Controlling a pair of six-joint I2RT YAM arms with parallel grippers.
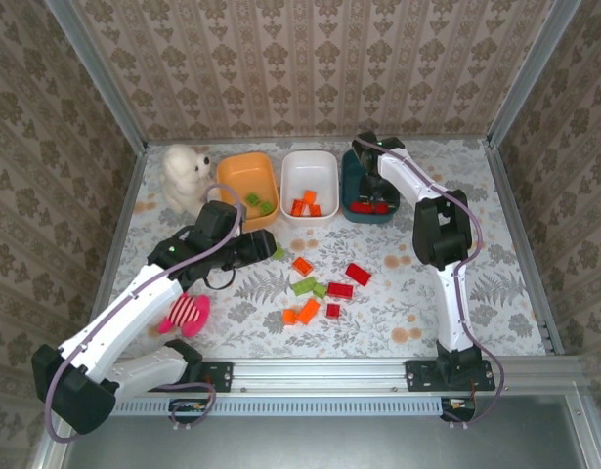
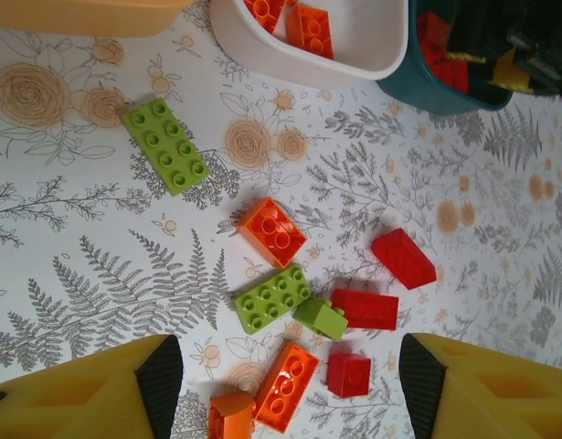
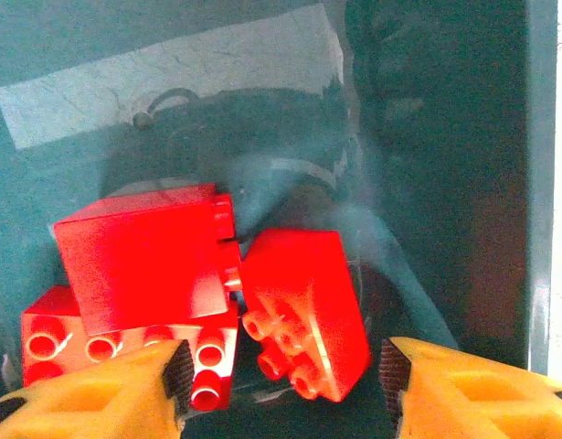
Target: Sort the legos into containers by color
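Left wrist view: left gripper, fingers spread, hangs over loose legos at frame centre, likely light, stiff, slick, so I'd pinch their flat sides; right gripper gapes above reds in teal bin.

No writing, number or brand mark can be read anywhere here. The pale strip on the floor of the dark teal bin, beyond the right pincer, carries no legible print. The red bricks just ahead of that pincer show plain studs; any moulded lettering is too small to tell. The desk cover ahead of the left pincer bears only a flower-and-fern pattern.
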